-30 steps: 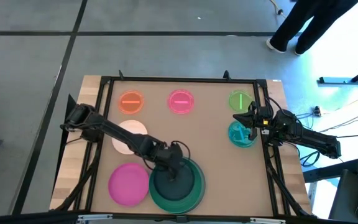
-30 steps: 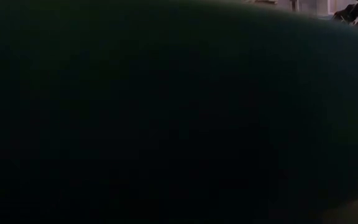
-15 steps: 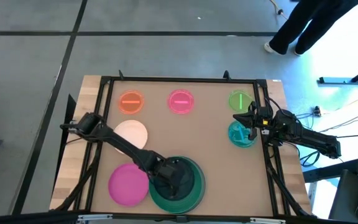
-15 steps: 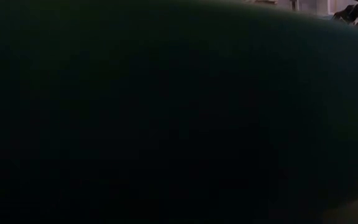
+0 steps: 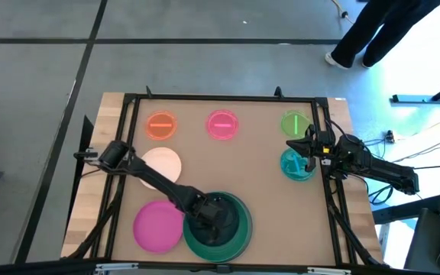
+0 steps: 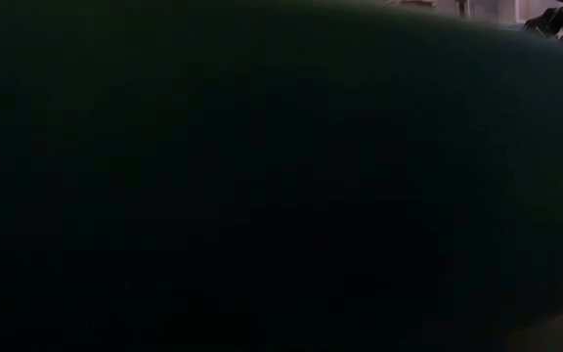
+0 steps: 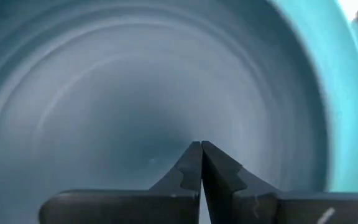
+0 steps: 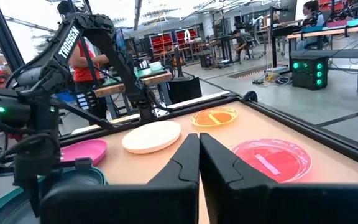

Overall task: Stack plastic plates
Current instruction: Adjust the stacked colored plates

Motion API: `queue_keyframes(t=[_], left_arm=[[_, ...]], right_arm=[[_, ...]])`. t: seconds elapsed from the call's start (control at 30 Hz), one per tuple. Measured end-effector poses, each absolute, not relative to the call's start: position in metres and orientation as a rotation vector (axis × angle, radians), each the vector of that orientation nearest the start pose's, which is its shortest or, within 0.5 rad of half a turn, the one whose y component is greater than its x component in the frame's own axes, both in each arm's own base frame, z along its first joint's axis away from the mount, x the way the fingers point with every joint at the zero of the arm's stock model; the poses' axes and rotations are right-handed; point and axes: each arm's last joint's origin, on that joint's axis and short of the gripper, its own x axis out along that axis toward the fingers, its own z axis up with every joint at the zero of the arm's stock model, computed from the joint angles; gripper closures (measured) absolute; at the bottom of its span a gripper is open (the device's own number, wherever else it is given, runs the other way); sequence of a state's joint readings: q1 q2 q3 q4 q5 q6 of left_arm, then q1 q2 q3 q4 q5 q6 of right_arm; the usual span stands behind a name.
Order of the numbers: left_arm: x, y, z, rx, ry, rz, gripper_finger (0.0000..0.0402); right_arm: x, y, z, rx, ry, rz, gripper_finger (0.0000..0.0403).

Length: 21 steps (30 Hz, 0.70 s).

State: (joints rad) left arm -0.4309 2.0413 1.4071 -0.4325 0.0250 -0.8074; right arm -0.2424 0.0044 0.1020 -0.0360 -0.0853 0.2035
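Near the table's front edge lies a large teal plate [image 5: 243,238] with a dark plate [image 5: 231,214] resting in it. My left gripper [image 5: 214,219] is over that dark plate, pointing down, its fingers shut [image 7: 201,148] above the plate's grey-blue inside [image 7: 104,93]. The magenta plate [image 5: 156,227] and the cream plate [image 5: 161,164] lie flat at the left. Small orange [image 5: 160,124], pink [image 5: 221,124] and green [image 5: 293,124] plates sit in a row at the far side. My right gripper [image 5: 305,150] is shut [image 8: 199,142] over the far rim of the small teal plate [image 5: 296,166]. My left gripper points its shut fingertips slantwise down at the middle of the dark plate's inside [image 7: 197,134]. I cannot tell whether the tips touch the surface or stand just above it.
A black frame [image 5: 220,97] runs round the tabletop. The teal plate's wall [image 6: 262,176] stands right before the low camera and fills its view. Bare tabletop [image 5: 235,168] lies in the middle. A person's legs [image 5: 373,30] show beyond the far right corner.
My left gripper has gone down and a little toward the near edge over the dark plate, the arm's elbow sinking with it. The plates have kept their places.
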Motion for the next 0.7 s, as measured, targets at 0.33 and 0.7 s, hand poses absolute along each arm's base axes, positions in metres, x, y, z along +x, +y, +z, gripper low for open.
queue_keyframes(t=[0.33, 0.7], left_arm=[[0.392, -0.168, 0.137, -0.484, 1.165, 0.006, 0.0400], [0.403, -0.138, 0.132, -0.430, 1.157, 0.027, 0.0400]], right_arm=[[0.088, -0.021, 0.193, 0.194, -0.064, -0.193, 0.0400], [0.088, -0.021, 0.192, 0.194, -0.062, -0.194, 0.0400]])
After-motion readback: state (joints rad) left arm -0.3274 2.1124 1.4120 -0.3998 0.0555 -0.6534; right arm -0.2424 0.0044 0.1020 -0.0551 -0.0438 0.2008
